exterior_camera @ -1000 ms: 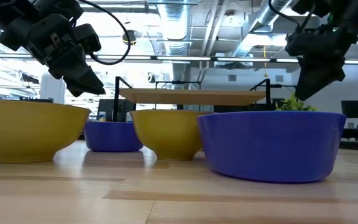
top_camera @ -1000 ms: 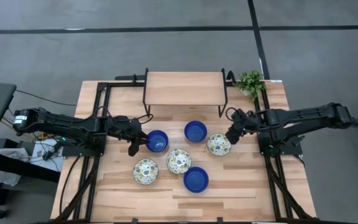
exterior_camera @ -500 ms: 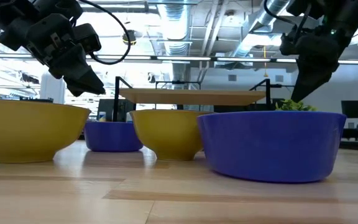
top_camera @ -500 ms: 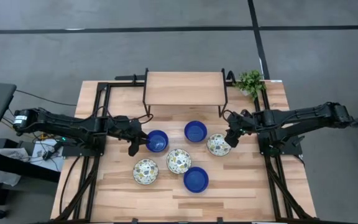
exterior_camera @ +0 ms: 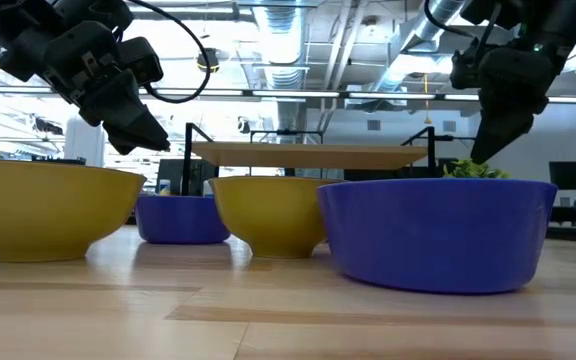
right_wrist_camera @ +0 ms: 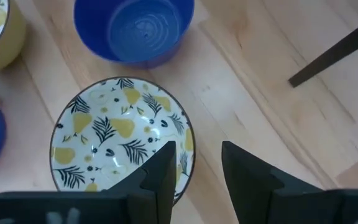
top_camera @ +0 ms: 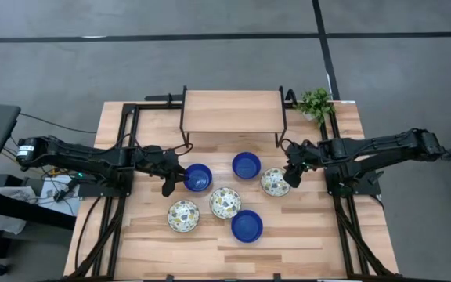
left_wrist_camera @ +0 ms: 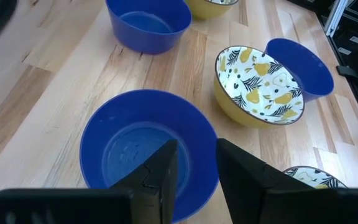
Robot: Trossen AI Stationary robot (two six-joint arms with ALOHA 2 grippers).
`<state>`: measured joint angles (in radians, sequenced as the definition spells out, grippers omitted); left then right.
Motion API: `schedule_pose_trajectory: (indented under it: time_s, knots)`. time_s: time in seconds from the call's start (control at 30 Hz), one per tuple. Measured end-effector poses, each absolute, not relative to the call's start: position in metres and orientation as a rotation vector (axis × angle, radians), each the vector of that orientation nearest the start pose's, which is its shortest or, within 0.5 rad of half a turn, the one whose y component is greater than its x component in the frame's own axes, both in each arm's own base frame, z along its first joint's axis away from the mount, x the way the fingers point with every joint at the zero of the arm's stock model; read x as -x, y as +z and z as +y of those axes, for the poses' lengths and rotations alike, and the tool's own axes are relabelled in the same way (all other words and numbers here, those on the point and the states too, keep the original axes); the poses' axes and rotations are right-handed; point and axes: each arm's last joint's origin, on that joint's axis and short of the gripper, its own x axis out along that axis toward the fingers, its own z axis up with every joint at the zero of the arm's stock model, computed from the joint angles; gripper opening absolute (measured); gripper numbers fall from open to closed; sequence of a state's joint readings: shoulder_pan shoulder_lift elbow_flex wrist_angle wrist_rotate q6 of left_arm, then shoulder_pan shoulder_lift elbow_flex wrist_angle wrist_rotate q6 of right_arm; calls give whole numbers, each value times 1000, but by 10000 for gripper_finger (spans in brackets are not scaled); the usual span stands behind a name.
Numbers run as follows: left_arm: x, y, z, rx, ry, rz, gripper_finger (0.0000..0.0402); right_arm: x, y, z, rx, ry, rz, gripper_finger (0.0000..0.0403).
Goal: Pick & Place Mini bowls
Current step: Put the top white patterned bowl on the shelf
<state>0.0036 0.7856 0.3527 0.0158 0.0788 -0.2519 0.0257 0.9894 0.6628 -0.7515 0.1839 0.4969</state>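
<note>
Both arms are getting set to grab. The left gripper (top_camera: 170, 183) is open over a blue bowl's (top_camera: 199, 178) rim, mid-frame. The right gripper (top_camera: 291, 174) is open at a flowery bowl (top_camera: 274, 182). Next, I think, each must drop and pinch.

Overhead, table-level, 2 wrist cams.

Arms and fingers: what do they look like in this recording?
Both arms are dark, jointed and slender, with black cables looping along them. The left gripper and right gripper each end in two dark, wedge-shaped fingers. No markings are legible.
</note>
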Motion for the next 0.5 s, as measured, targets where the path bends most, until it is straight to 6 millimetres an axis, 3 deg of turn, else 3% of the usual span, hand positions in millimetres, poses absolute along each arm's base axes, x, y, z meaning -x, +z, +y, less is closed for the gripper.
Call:
schedule_pose_trajectory:
  time_s: [0.33, 0.5]
  knots:
    - [-169, 203, -2, 265, -22, 424, 108, -165, 185, -2, -312, -401, 1035, 151]
    - [-169, 203, -2, 265, -22, 419, 108, -169, 186, -2, -311, -390, 997, 186]
